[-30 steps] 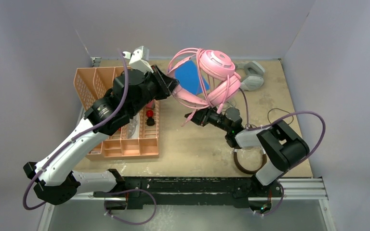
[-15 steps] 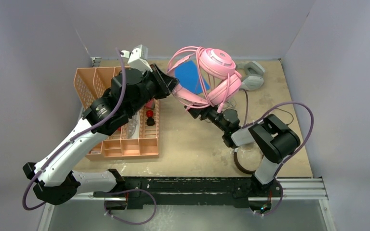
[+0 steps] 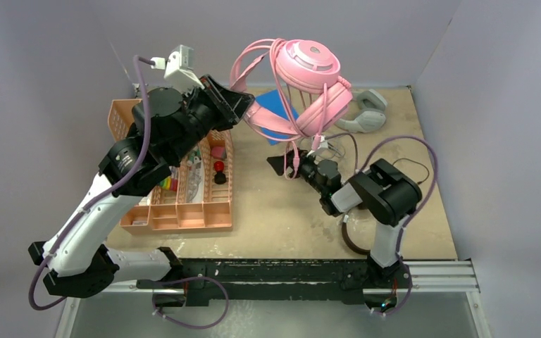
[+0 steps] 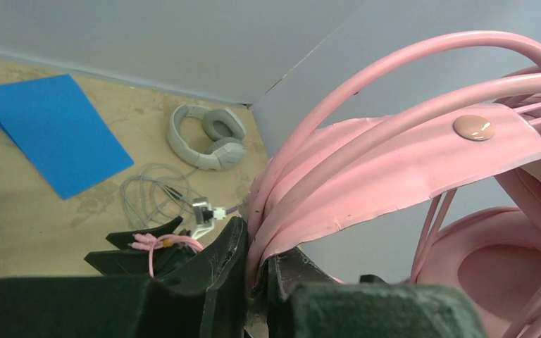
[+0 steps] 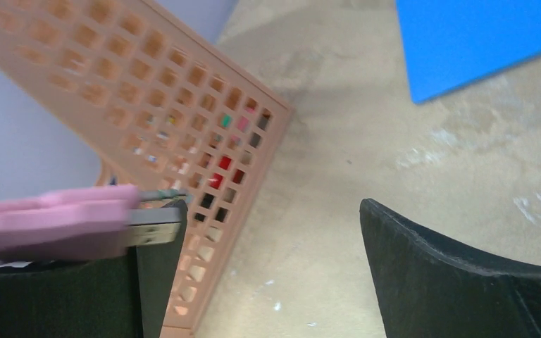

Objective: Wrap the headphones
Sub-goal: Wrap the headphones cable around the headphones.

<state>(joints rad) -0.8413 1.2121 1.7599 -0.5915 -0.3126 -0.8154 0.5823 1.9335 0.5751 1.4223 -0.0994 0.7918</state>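
Observation:
My left gripper (image 3: 248,113) is shut on the headband (image 4: 408,162) of the pink headphones (image 3: 308,67) and holds them in the air over the back of the table. Pink cable is looped round the band. Below them my right gripper (image 3: 289,165) stands open. The cable's pink plug end (image 5: 49,218) lies against its left finger, and nothing sits between the fingers (image 5: 430,274). The light-grey headphones (image 3: 366,113) lie at the back right with their grey cable (image 4: 151,193) in loose coils. A brown headphone ring (image 3: 358,243) shows under the right arm.
An orange lattice basket (image 3: 183,204) with small items stands at the left, close to my left arm. A blue sheet (image 3: 276,109) lies flat at the back middle. A thin black cable (image 3: 408,165) loops on the table at the right.
My right gripper has opened and let go of the pink cable. My left arm has lifted the pink headphones higher and a little to the left.

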